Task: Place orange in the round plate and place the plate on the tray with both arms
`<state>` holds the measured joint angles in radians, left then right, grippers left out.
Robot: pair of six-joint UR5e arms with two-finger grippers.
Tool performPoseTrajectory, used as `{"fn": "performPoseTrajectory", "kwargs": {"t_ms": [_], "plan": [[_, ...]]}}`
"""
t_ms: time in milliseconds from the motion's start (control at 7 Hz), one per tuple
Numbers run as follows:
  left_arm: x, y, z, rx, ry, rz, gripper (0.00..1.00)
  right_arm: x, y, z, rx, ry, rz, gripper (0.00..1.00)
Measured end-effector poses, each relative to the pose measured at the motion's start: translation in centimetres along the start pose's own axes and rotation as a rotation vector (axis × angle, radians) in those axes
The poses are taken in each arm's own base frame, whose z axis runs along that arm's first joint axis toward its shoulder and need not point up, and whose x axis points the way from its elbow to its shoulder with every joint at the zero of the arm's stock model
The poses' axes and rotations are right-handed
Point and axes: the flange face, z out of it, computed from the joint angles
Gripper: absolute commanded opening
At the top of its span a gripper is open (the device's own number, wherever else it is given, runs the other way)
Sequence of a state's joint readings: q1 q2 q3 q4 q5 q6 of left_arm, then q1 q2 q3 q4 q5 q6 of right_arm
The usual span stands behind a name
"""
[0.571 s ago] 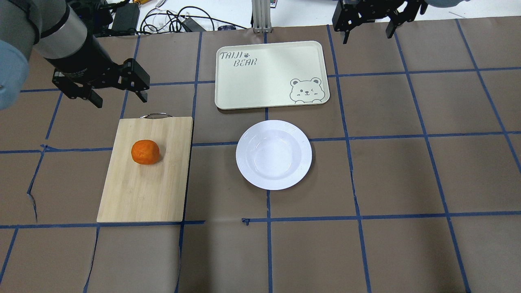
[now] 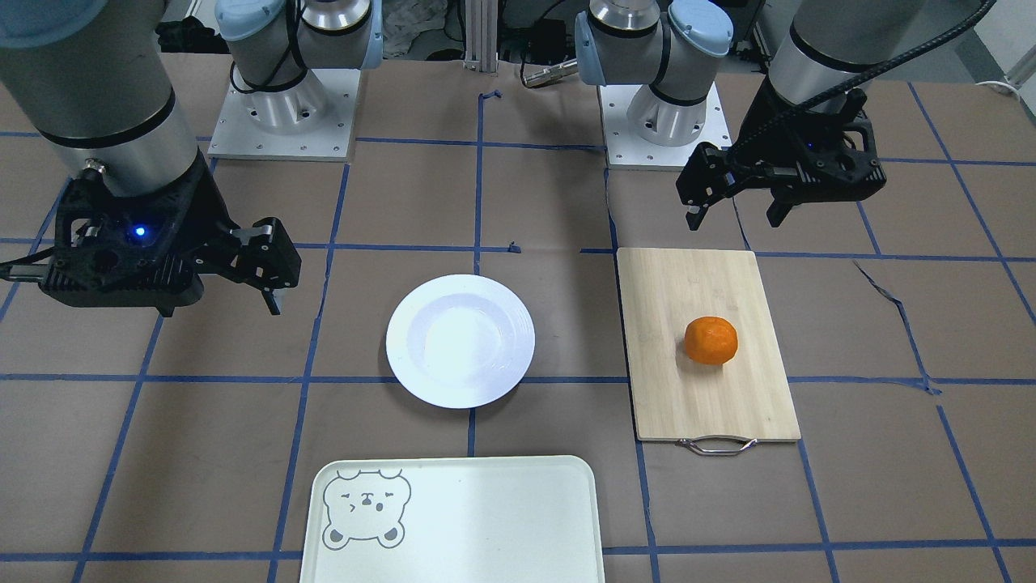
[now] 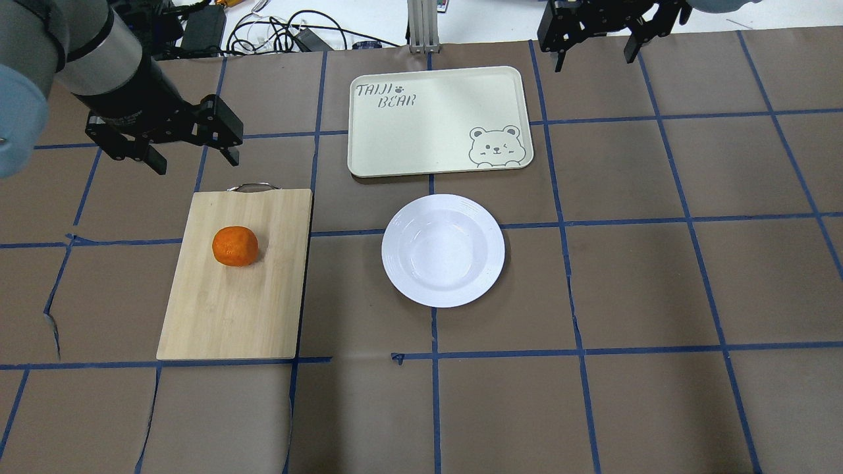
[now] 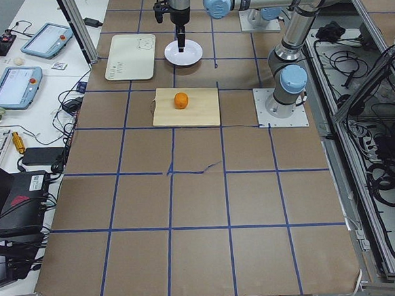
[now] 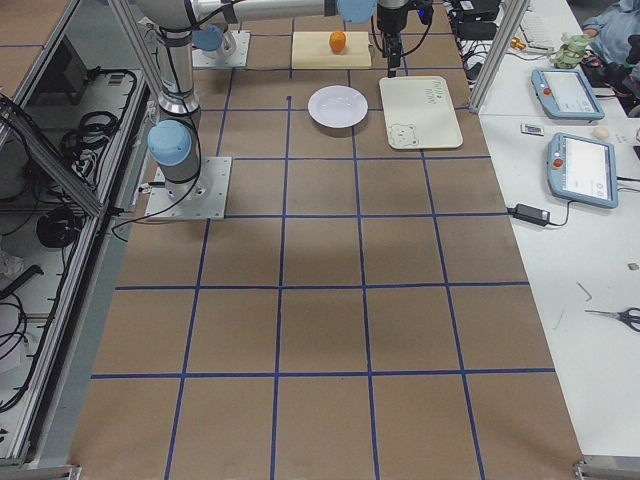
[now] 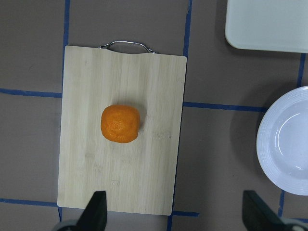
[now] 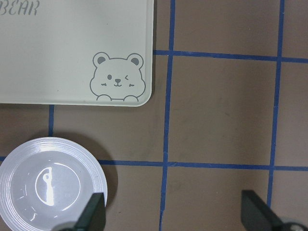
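1. Resting nearest on the desk (image 3: 593, 408), the orange (image 3: 235, 245) lay on the wooden cutting board (image 3: 224, 316). It was exactly where it had been a moment earlier, well apart from the plate.
2. The plate (image 3: 443, 299) sat beside the board, empty, just short of the tray. It had not shifted either.
3. The left end effector (image 3: 196, 161) hovered just beyond the board's handle end, its fingers spread wide and holding nothing. Against the earlier overhead view it had hardly moved, if at all.
4. The tray (image 3: 435, 118) lay farther out, bare and unmoved.
5. The right end effector (image 3: 596, 59) hung farthest off, past the tray's far right corner. It too was spread wide and empty, and its place was as good as unchanged.
6. Since almost nothing had changed, the task appeared to stand at its very start. The orange was not yet grasped, the plate was unfilled and the tray was waiting. The left end effector was the one closer to the orange, so the pick-up probably fell to it. It would first have to come back over the board and descend.
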<state>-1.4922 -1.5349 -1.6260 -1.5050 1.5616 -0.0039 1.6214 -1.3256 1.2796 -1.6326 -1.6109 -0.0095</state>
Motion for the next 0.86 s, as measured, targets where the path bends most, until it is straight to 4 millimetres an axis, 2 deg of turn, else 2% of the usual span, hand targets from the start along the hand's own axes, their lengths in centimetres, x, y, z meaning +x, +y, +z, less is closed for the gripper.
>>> {"fn": "performPoseTrajectory", "kwargs": {"t_ms": [857], "plan": [[-0.07,0.05,-0.25,0.006,-0.002,-0.002,1.00,0.07,0.10,0.54,-0.009,-0.009,0.007,1.00]]}}
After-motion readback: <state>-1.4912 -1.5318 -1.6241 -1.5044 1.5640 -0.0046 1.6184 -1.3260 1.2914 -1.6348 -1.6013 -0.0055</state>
